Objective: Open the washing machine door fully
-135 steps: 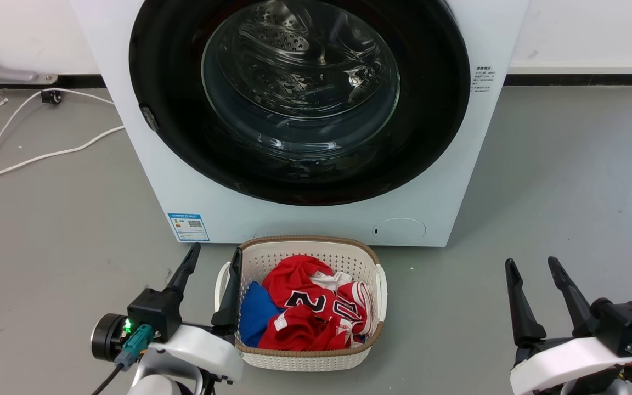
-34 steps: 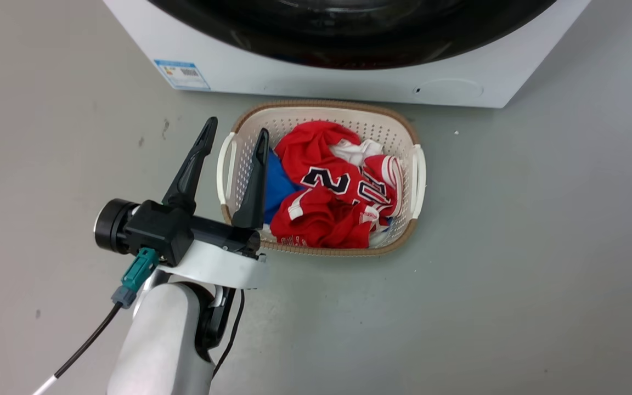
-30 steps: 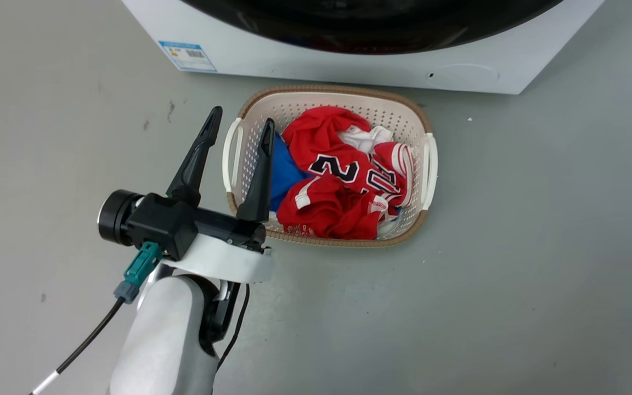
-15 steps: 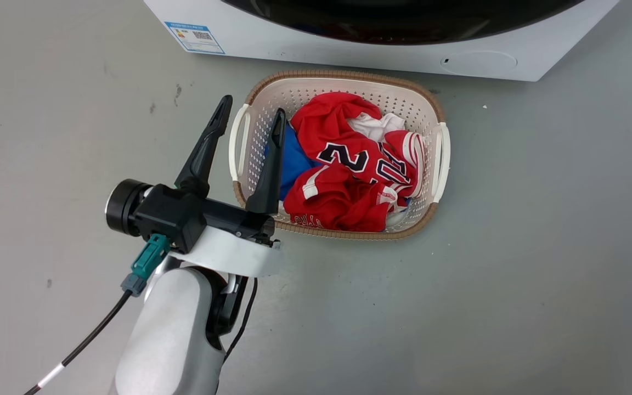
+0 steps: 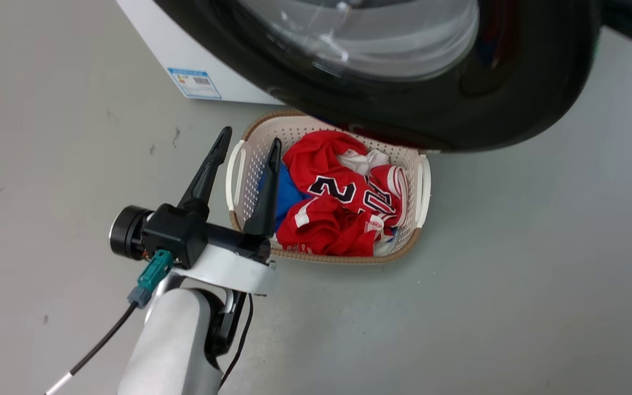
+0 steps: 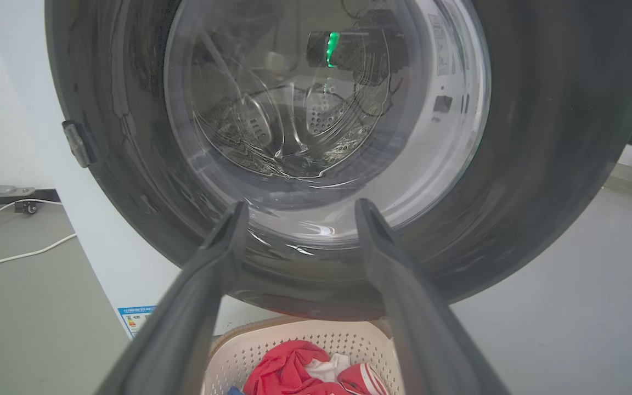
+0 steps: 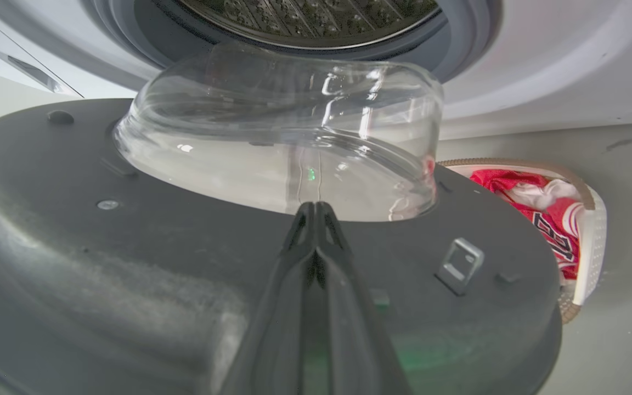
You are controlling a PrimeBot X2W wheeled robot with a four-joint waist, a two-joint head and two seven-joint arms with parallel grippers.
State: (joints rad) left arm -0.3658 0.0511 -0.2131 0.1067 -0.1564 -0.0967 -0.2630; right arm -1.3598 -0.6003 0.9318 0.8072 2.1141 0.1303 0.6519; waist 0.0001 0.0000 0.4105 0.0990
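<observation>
Head view: door (image 5: 513,109) stands swung out over the basket's (image 5: 232,175) far rim, its top cut off; half a second ago it sat flush. Left gripper (image 5: 252,137) spread wide, empty.
Left wrist view: left gripper (image 6: 300,207) faces the door's (image 6: 541,137) outer side, apart from it.
Right wrist view: right gripper (image 7: 316,206) fingers pressed together, nothing between, over the door's (image 7: 129,263) inner face; contact unclear.

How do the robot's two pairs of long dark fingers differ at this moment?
The left gripper has its long dark fingers spread apart; the right gripper has them pressed together. The left gripper faces the glossy outer side of the large round black washing machine door; the right gripper lies over its matt inner side, pointing at the clear glass bowl. Both pairs are slim, tapered, and hold nothing.
</observation>
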